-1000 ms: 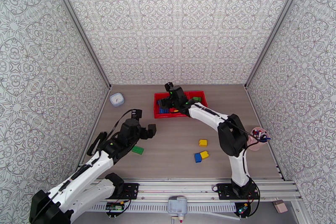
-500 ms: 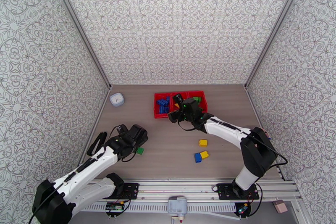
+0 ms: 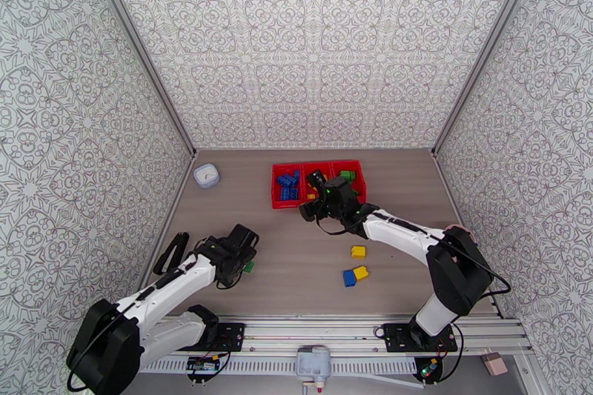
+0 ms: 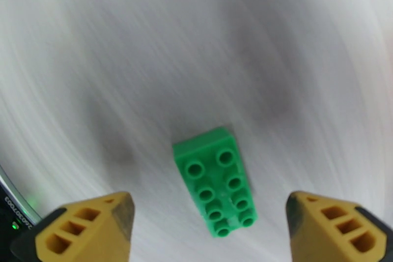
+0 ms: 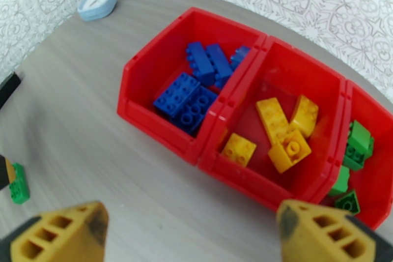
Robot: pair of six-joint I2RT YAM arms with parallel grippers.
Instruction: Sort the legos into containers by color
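the tray (image 5: 157, 121) holds most bricks (image 5: 185, 101) by color. a green brick (image 4: 216, 189), a blue brick (image 3: 349, 279) and two yellow bricks (image 3: 359, 251) wait outside. left jaws gape around the green brick, not touching; right jaws gape empty.

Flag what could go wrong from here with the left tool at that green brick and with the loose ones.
1. The green brick lies skewed between the fingers of the open left tool, so closing could spin it or pinch only corners.
2. The loose blue brick and a yellow brick lie together; grabbing one might drag the other.
3. The right tool, open, hangs near the front wall of the red tray and could nudge it.
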